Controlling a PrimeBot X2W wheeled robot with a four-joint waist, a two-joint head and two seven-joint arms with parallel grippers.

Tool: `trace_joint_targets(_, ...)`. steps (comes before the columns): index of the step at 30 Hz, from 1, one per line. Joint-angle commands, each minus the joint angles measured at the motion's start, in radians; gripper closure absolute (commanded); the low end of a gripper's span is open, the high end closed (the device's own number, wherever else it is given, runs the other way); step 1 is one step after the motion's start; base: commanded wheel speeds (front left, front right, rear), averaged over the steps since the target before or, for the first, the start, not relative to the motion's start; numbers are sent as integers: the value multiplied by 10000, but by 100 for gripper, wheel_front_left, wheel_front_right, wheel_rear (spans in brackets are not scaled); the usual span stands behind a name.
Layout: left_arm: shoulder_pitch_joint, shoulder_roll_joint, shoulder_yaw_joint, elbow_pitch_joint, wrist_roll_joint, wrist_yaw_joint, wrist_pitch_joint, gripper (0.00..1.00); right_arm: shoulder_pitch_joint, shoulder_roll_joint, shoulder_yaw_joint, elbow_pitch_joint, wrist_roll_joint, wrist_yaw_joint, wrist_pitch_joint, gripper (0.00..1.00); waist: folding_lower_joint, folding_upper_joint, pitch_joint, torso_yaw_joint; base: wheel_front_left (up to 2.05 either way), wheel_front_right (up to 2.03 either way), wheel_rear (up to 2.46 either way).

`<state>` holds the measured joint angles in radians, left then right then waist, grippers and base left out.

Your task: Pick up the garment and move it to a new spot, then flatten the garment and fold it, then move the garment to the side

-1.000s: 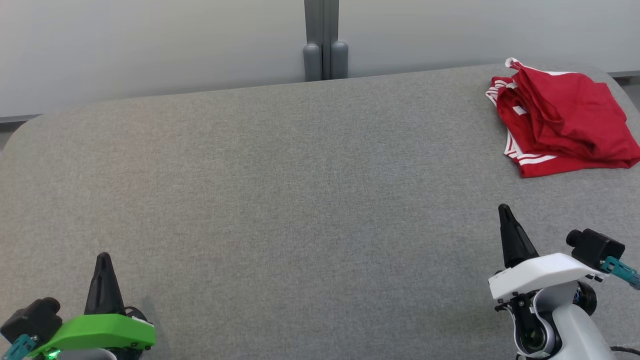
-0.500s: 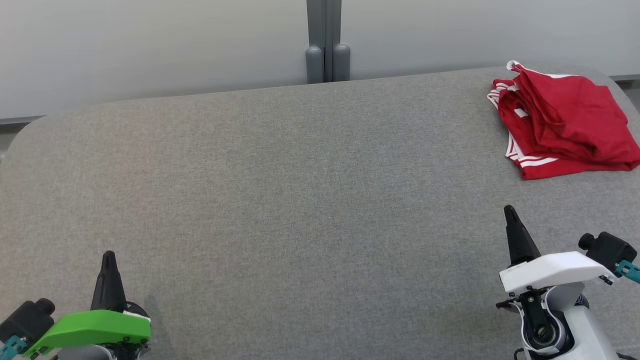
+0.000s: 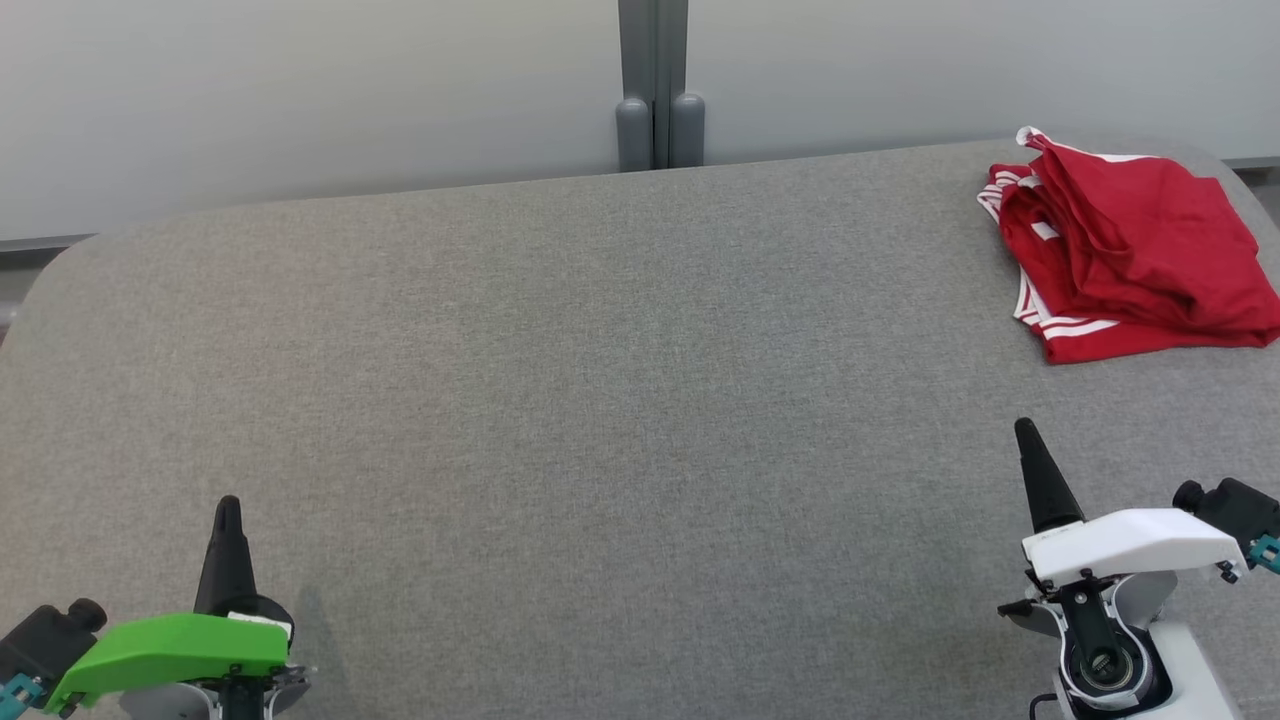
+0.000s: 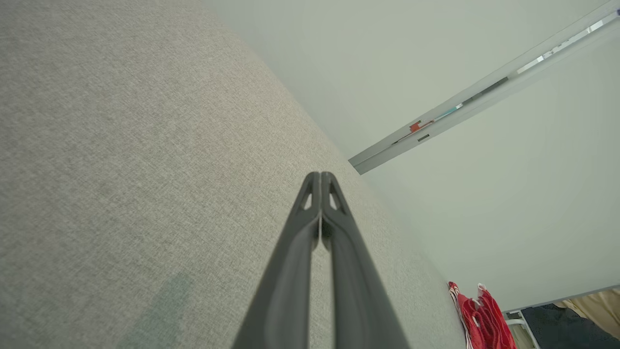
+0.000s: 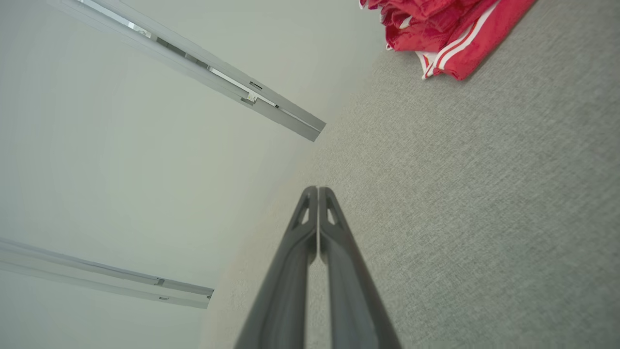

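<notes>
A red garment (image 3: 1125,250) with white stripes lies folded in a bundle at the far right of the grey table (image 3: 600,400); it also shows as the garment (image 5: 436,29) at the top of the right wrist view and the garment (image 4: 482,320) far off in the left wrist view. My right gripper (image 3: 1027,430) stands near the front right, shut and empty, well short of the garment. My left gripper (image 3: 228,505) is at the front left, shut with nothing in it. Fingertips meet in both wrist views: left gripper (image 4: 320,174), right gripper (image 5: 318,189).
A pale wall with a grey vertical post (image 3: 658,90) runs behind the table. The table's rounded far corners lie at left and right, and the garment sits close to the right edge. Wide bare grey cloth stretches between the two grippers.
The head view has shifted slightly, so the table and garment sit a little lower. Both grippers have turned almost in place, still shut. The garment lies as before.
</notes>
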<state>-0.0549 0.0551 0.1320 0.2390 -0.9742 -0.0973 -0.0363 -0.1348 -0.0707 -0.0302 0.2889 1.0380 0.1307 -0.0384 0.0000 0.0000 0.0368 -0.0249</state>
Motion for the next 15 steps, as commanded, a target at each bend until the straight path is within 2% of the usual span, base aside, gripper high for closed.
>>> trace_joint_targets(1, -288, 35, 11, -72, -318, -68, 69, 100, -28, -2, -77, -150, 284, 4, 67, 100, 0, 0, -7, 6, 0, 0, 0)
trace_joint_targets(15, -369, 16, -38, -37, -1881, -142, 439, 100, 59, 54, -280, -237, 1678, 4, 451, 100, 0, 0, -74, 55, 0, 0, 0)
